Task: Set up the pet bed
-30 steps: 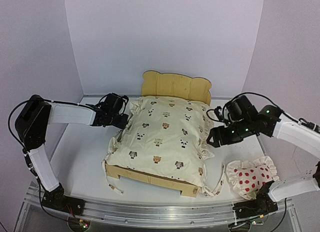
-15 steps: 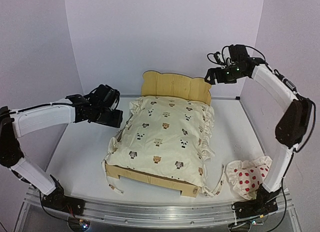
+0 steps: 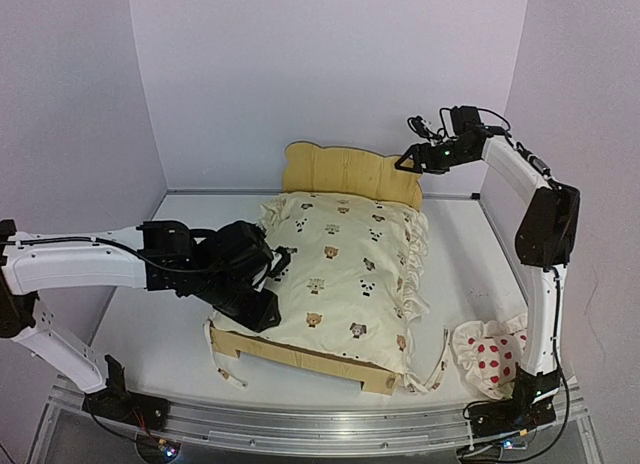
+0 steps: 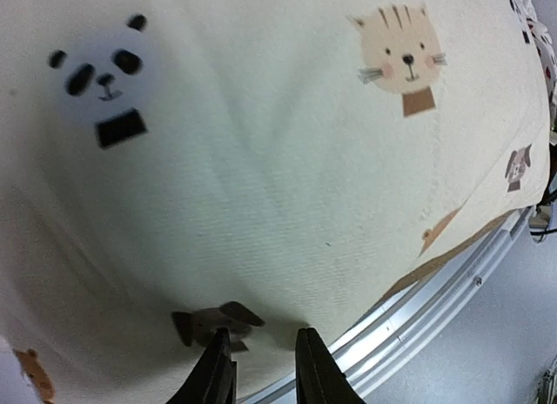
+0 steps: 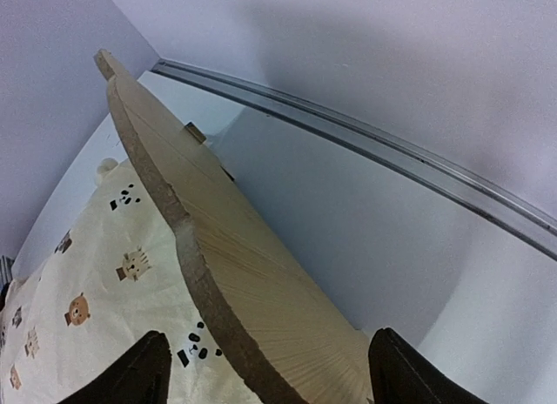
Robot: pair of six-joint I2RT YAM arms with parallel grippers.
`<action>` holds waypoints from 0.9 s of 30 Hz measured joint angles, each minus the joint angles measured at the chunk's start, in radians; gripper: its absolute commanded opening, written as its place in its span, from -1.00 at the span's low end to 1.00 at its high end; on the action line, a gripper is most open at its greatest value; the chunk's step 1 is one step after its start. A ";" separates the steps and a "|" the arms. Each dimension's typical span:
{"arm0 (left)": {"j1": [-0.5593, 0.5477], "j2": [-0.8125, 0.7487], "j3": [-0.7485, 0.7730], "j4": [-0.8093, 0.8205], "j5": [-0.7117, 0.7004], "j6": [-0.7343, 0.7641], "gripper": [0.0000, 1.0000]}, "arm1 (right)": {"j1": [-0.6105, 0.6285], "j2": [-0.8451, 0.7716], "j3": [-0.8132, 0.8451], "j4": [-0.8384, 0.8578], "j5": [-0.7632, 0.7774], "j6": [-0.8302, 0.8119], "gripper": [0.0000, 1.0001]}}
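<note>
One table (image 3: 150,324), closed in by pale walls (image 3: 330,74), carries the whole set-up. The pet bed (image 3: 345,174) stands at its middle, headboard toward the far wall and foot rail toward the arm bases. A cream cover (image 3: 340,274) printed with small animals lies puffed over it, hiding the base and spilling past both side rails. The left arm (image 3: 80,269) reaches low across the table to the cover's near left part, probably to tug or smooth the cloth toward that corner. The right arm (image 3: 545,224) is raised high, its wrist above the far right end of the headboard, a posture that keeps it off the cloth, perhaps ready to steady the frame. A white pillow (image 3: 497,356) with red dots lies on the table beside the bed's near right corner, close to the right arm's base and not yet on the bed; that arm's own upright links crowd any reach for it. White ties (image 3: 228,369) trail from the cover's near corners onto the table and could snag. The left jaws stand narrow, tips just above the cloth by a dark print; no fold is pinched. The right jaws are spread wide, holding nothing, with the headboard's edge showing between them.
</note>
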 measured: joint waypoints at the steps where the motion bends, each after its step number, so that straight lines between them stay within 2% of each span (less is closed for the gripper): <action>1: -0.007 0.003 -0.007 0.004 0.016 0.000 -0.50 | 0.000 0.002 0.000 0.000 -0.008 0.000 0.35; 10: -0.017 0.089 -0.083 0.099 0.061 -0.001 -0.45 | -0.014 0.006 -0.024 0.028 -0.026 -0.054 -0.40; 14: -0.017 0.092 -0.099 0.123 0.047 -0.006 -0.30 | -0.016 -0.028 -0.103 0.095 -0.043 -0.139 -0.63; 18: -0.020 0.092 -0.099 0.100 -0.001 -0.013 -0.25 | -0.007 -0.094 -0.209 0.141 -0.033 -0.147 -0.93; 20: -0.020 0.097 -0.092 0.073 -0.035 -0.018 -0.23 | -0.006 -0.128 -0.263 0.162 -0.026 -0.147 -1.00; 27: 0.012 0.133 -0.054 -0.006 -0.139 -0.037 -0.12 | -0.003 -0.241 -0.426 0.217 0.041 -0.147 -1.00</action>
